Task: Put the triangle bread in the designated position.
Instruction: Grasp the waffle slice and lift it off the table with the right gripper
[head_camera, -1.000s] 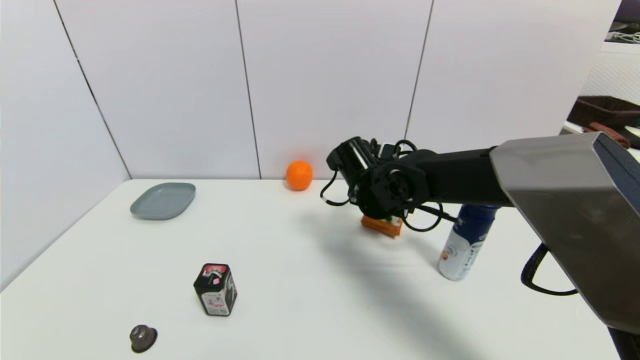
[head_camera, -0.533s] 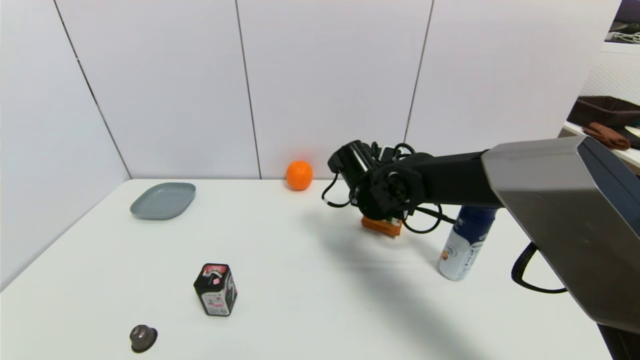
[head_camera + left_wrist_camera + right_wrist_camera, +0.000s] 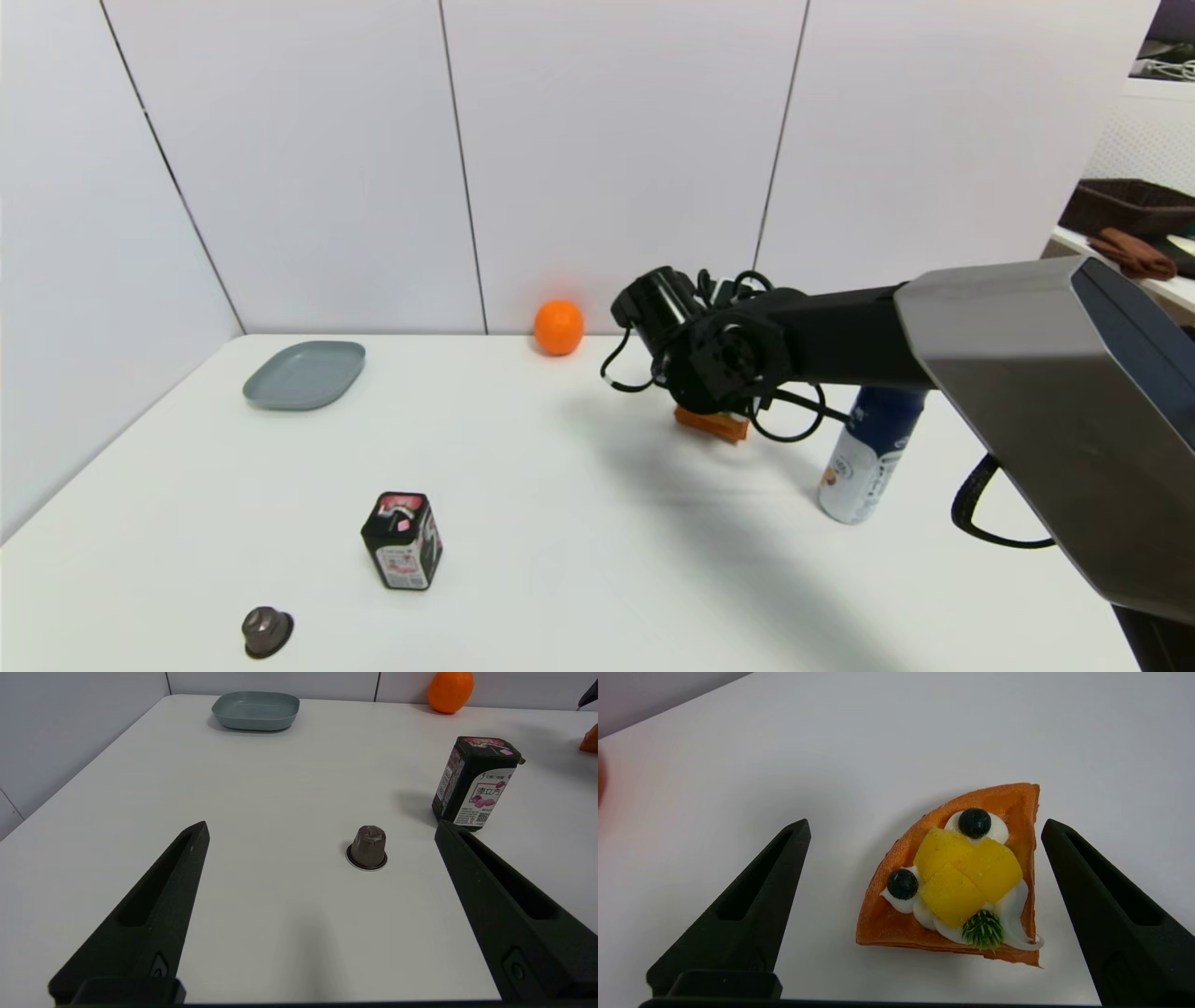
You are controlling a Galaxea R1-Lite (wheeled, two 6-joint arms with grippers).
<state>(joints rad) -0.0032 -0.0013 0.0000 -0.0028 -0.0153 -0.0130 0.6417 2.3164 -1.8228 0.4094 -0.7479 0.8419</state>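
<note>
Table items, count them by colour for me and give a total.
Orange: 2, bread, fruit
Grey: 1, plate
Black: 1, box
Brown: 1, capsule
Blue-white: 1, can
Total: 6

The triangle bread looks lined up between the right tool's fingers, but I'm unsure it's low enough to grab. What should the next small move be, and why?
Probably lower the right tool straight down, then close. Its fingers are open and stand on either side of the triangle bread, which lies flat on the white table, untouched. The left tool hangs open near a small brown capsule, away from the work.
</note>
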